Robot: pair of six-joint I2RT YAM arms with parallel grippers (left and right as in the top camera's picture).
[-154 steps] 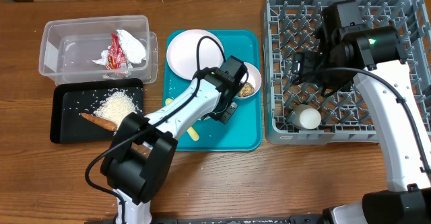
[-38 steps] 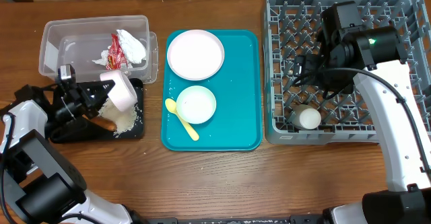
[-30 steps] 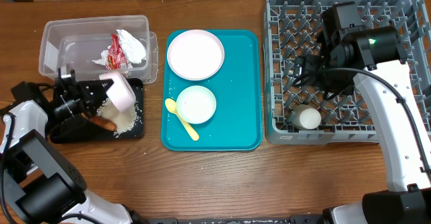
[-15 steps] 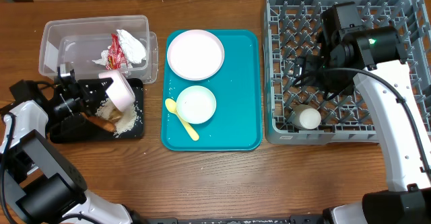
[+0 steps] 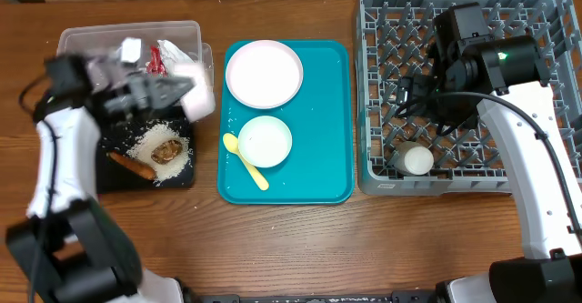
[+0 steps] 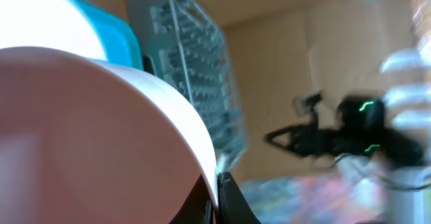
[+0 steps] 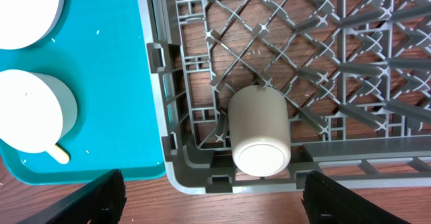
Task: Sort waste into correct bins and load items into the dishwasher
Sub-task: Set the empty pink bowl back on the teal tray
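Our rack (image 5: 400, 21) fills the right of the tabletop (image 5: 300, 248), and our right pincer (image 7: 214, 187) hangs spread and empty above it. Left of the teal tray (image 5: 318, 139), the tub (image 5: 100, 32) holds wrapper and paper, and the black tray (image 5: 114, 180) holds rice and scraps. Our blurred left pincer (image 5: 173, 91) pinches the pink bowl (image 5: 198, 101) by its rim, where tub and black tray meet. We judge it light, stiff and slick, so it may swivel. The plate (image 5: 264, 73), white bowl (image 5: 264, 141) and spoon (image 5: 247, 163) wait on the teal tray, and the cup (image 5: 416, 161) lies in the rack.
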